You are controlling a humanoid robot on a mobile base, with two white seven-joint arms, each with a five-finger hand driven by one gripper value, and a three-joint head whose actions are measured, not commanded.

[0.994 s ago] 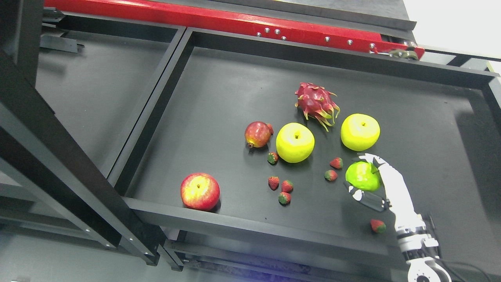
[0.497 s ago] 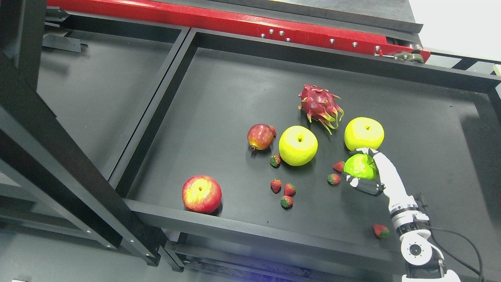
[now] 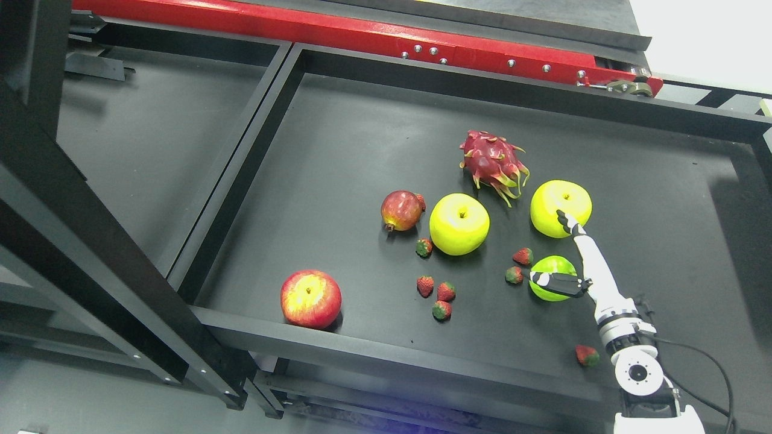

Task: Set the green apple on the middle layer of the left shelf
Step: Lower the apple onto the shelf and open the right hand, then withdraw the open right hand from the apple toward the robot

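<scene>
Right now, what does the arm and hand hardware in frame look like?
Only the right arm shows. The right hand has a slim white shell, with black fingertips and a dark thumb with white patches. Below it a banded silver and black wrist leads to a white round joint housing with a dark centre. A thin black cable loops off the wrist toward the lower right.

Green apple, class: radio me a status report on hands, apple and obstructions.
Right hand open, fingers spread over green apple. Apple resting on shelf, not gripped. Left hand not in view. Strawberries close beside apple; yellow apple just behind.
</scene>
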